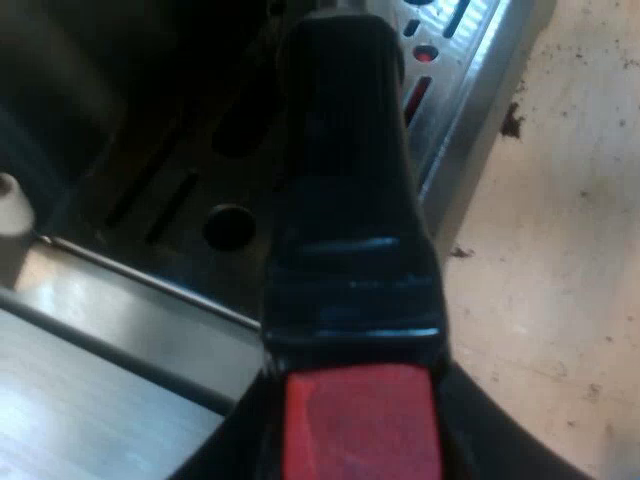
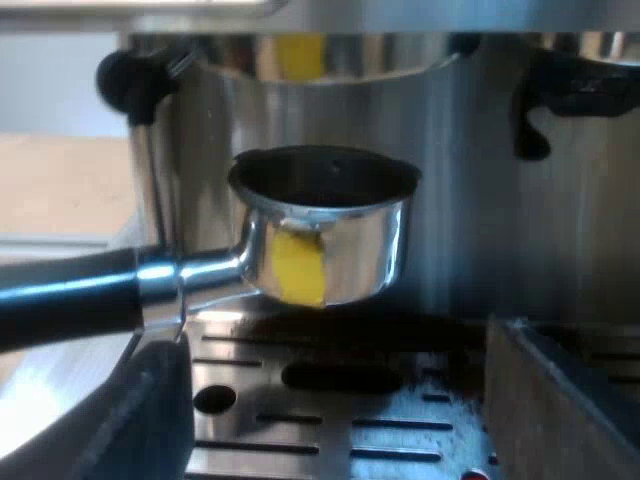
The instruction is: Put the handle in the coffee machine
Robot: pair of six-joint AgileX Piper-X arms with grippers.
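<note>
Red plastic caps the dark ribbed handle (image 1: 350, 200), and the left gripper (image 1: 360, 440) is clamped around that end. The right gripper (image 2: 330, 350) hovers with fingers apart over the slotted steel drip tray (image 2: 400, 430). Farther off, the round steel filter holder (image 2: 325, 235) hangs free, the espresso machine's brew ring (image 2: 330, 55) at twelve o'clock above it. Probably best to lift it level and straight up, seat the rim, then twist to lock.

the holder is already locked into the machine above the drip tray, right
No, it isn't locked in. The right wrist view shows the holder held free above the drip tray, its open rim short of the machine.
</note>
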